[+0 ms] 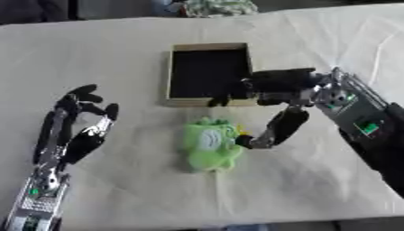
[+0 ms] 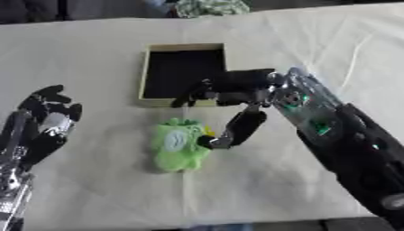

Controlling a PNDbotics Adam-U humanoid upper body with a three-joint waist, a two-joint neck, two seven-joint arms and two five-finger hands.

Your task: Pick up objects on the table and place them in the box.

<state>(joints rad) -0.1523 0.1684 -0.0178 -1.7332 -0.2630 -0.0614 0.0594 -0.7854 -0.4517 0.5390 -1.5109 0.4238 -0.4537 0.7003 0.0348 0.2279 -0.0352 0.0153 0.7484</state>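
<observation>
A light green soft toy (image 1: 209, 144) lies on the white tablecloth, just in front of the box. The shallow box (image 1: 209, 46) has a tan rim and a dark inside, and I see nothing in it. My right hand (image 1: 280, 83) hovers open over the box's near right corner, its fingers stretched left along the front rim. Its thumb (image 1: 276, 128) points left and hovers just above the toy's right side. My left hand (image 1: 79, 122) rests open at the left, fingers up, well apart from the toy and holding nothing.
The creased white cloth (image 1: 118, 54) covers the whole table. A green patterned bundle (image 1: 217, 6) sits at the far edge behind the box. Bare cloth lies to the left of the box and in front of the toy.
</observation>
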